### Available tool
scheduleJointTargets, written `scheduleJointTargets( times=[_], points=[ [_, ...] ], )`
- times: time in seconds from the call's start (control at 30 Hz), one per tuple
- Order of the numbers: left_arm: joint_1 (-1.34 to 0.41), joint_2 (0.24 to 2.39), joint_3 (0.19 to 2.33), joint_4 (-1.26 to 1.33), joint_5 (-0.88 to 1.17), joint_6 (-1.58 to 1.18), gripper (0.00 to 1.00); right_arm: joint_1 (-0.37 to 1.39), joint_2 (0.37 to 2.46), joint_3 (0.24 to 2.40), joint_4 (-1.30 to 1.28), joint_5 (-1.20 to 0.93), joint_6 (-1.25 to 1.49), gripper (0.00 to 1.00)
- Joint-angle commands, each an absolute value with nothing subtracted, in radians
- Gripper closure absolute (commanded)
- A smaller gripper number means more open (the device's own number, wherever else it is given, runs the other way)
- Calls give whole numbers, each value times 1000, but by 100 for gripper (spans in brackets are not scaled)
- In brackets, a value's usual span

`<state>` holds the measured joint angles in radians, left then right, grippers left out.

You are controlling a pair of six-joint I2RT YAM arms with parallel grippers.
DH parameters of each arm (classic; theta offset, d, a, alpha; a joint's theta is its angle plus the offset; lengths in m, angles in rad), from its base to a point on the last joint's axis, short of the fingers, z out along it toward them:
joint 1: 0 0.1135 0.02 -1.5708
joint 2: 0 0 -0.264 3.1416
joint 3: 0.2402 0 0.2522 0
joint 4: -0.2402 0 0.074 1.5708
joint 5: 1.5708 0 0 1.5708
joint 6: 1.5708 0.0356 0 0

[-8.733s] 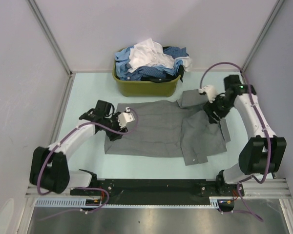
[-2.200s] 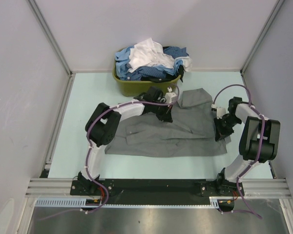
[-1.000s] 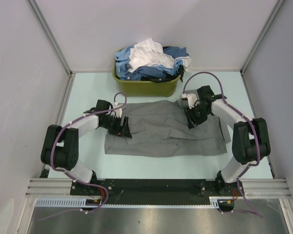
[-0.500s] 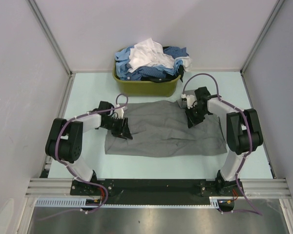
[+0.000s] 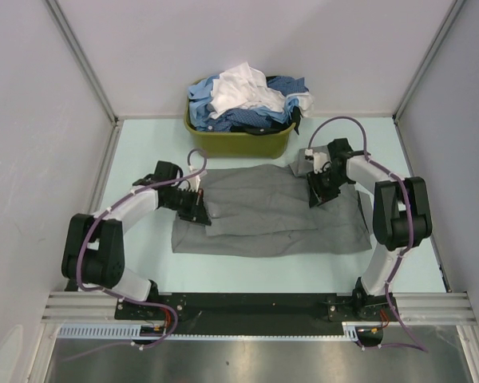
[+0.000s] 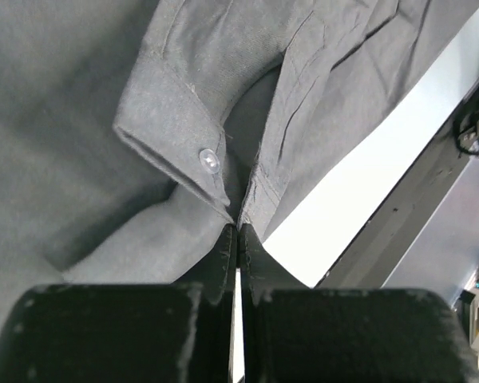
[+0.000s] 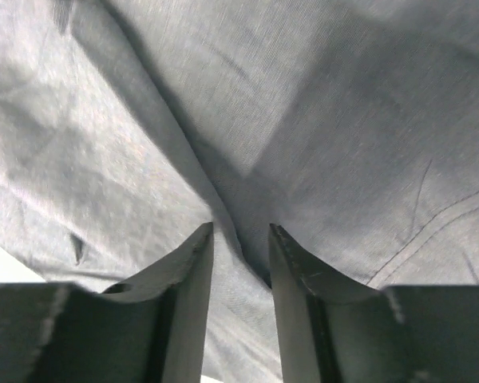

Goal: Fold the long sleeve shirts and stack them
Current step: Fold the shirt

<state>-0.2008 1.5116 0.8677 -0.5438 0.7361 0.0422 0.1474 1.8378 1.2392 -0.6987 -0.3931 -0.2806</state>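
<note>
Pale mint-green, the table (image 5: 144,152) fills a booth of plain grey-white walls (image 5: 32,120) with metal posts running up the back corners. At the far edge, about the middle, stands an olive-green basket (image 5: 239,144), piled over its rim with a heap of shirts (image 5: 247,100): white on top, blue and dark blue underneath. Just in front of the basket the grey shirt (image 5: 271,217) lies flat on the table, folded into a wide, rumpled rectangle. Both arms bend in over it from the near edge, purple cables (image 5: 342,121) looping off their wrists. The left gripper (image 5: 198,209) is down at the shirt's left end. From its own camera its jaws are pressed together, and the cloth edges beside a buttoned cuff (image 6: 210,159) gather right into the tips of the left gripper (image 6: 238,233), so it looks to be pinching the grey shirt (image 6: 72,144) there, with bare table (image 6: 343,199) showing just past the hem. The right gripper (image 5: 318,194) sits low on the far right part of the shirt, close to the basket's corner. Its jaws stand apart over the cloth, and a soft ridge of the grey shirt (image 7: 303,104) runs into the gap of the right gripper (image 7: 239,239). A black rail (image 5: 247,307) carries both arm bases along the near edge, with a sheet of bare metal (image 5: 247,359) in front of it.
</note>
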Motion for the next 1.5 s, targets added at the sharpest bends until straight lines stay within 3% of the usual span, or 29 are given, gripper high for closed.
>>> scheduleJointTargets(
  times=[0.0,0.27,0.4,0.53,0.7,0.97,1.1,1.2,1.37,1.47],
  points=[
    [-201,1496,903,-676,658,146,100,146,1750,1261,-755,-374,-310,58],
    [-199,1606,950,-675,535,201,94,107,1675,1206,-828,-304,-370,51],
    [-195,1599,963,-689,512,230,51,43,1652,1218,-902,-272,-446,55],
    [-176,1510,979,-684,477,364,34,-20,1599,1192,-992,-223,-572,59],
    [-170,1497,988,-704,431,506,31,-89,1629,1141,-1003,-161,-664,57],
    [-167,1546,901,-703,345,597,36,-130,1718,1014,-974,-129,-725,61],
    [-102,1470,917,-730,479,650,34,-150,1636,1092,-1087,-242,-776,60],
    [-11,1474,1037,-741,657,657,29,-182,1617,1268,-1101,-437,-737,54],
    [81,1540,1127,-495,807,388,7,-196,1684,1482,-857,-632,-481,31],
    [84,1636,1166,-316,741,223,9,-196,1767,1554,-665,-611,-272,23]
  ],
)
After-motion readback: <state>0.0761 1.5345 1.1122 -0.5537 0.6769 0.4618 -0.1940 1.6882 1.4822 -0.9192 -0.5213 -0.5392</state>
